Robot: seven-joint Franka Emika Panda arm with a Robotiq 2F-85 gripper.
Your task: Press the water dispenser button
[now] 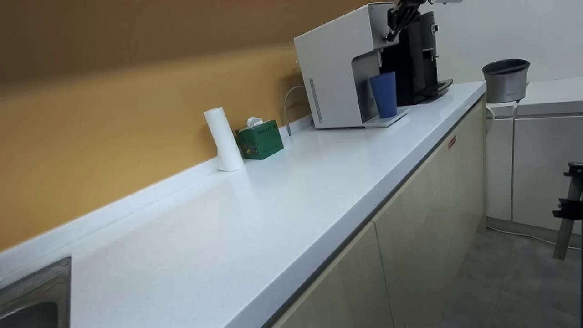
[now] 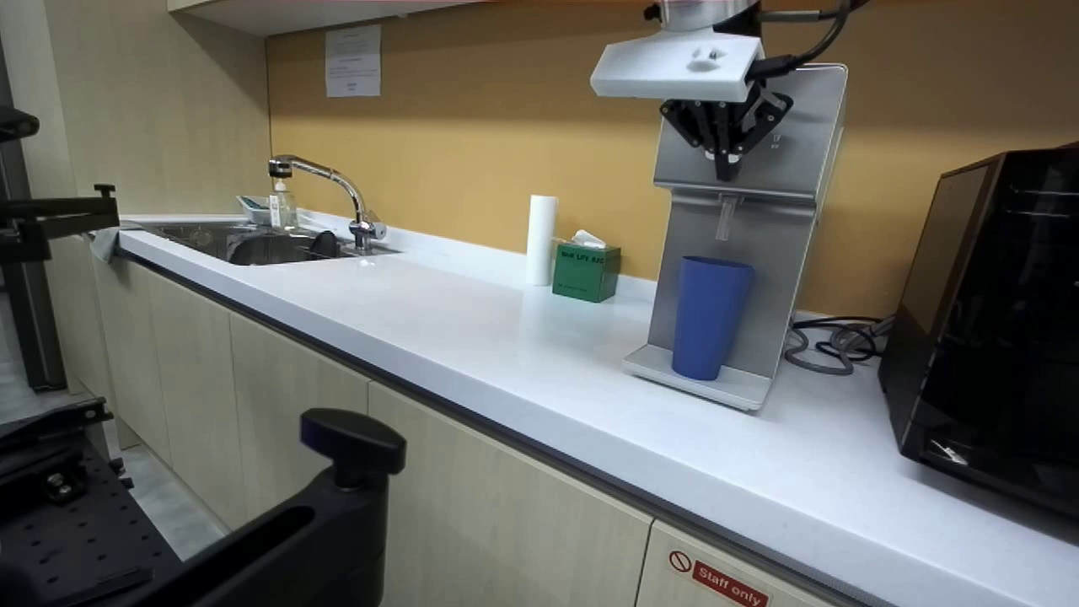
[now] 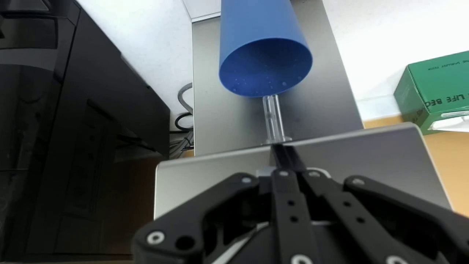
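The water dispenser (image 1: 339,68) is a large white boxy appliance with a sloped top on the counter. Its grey front panel shows in an exterior view (image 2: 788,164) and in the wrist view (image 3: 198,179). A blue cup (image 2: 710,316) stands on its base, below a clear spout (image 2: 726,217); the wrist view looks into the cup (image 3: 265,68). My gripper (image 2: 725,169) is shut and empty, pointing down in front of the upper panel. Its fingertips (image 3: 284,148) lie over the panel's lower edge in the wrist view. Whether they touch the panel cannot be told. No button can be made out.
A black machine (image 2: 986,320) stands beside the dispenser, with cables (image 2: 834,341) between. A green tissue box (image 2: 587,270) and a white paper roll (image 2: 541,240) stand by the wall. A sink (image 2: 253,244) is farther along the counter. A grey pot (image 1: 506,81) stands on another counter.
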